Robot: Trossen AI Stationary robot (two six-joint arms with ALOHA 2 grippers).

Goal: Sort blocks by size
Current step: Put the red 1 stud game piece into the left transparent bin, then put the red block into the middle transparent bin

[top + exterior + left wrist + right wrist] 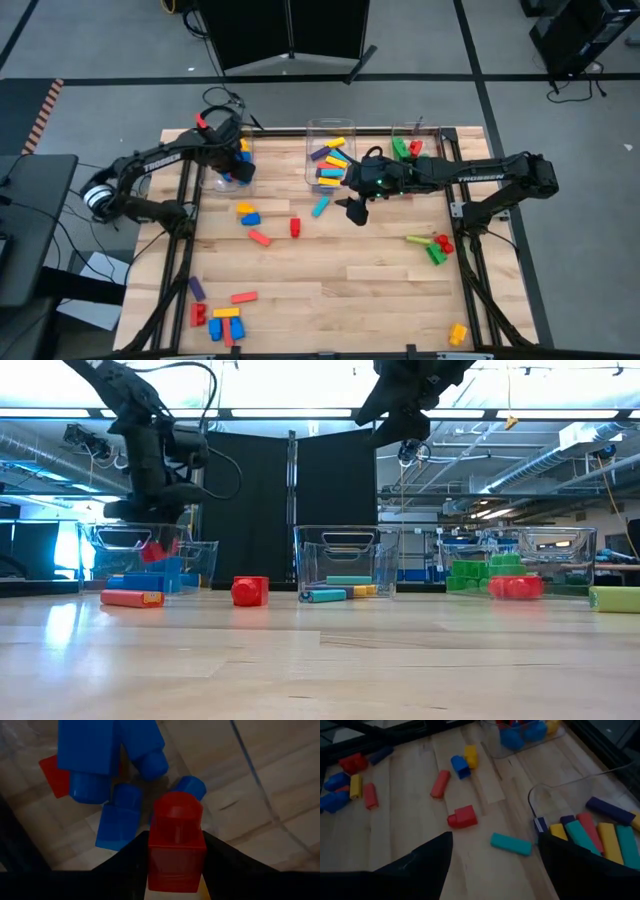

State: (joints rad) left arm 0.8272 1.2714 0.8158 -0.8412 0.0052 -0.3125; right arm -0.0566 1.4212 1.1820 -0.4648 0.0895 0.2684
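Right now the left gripper point(176, 870) sits over the left bin point(215, 180), fingers clamped on a small red block point(176, 845). Below and just past that pinched block, inside the bin, lie several blue blocks point(107, 750) and one more red piece point(54, 774). In the low view this gripper point(155, 545) hangs just inside the bin's rim.

Right gripper point(492, 865) hovers above the table with fingers spread wide, nothing between them. Just ahead of its tips lies a cyan block point(511, 844), and a little farther out a red chunky block point(463, 816). Beside one finger is the middle bin point(330, 128), holding long blocks in purple, cyan, red and yellow point(600, 832). Farther out from the tips: a red long block point(440, 784), a blue-and-yellow pair point(464, 761), and a loose cluster of red, blue and yellow blocks point(347, 782).

Behind the right gripper, toward its arm, the right bin point(425, 132) holds green and red blocks point(406, 148). More blocks point(432, 246) lie on the table point(350, 280) under that arm's side, green, red and yellow.
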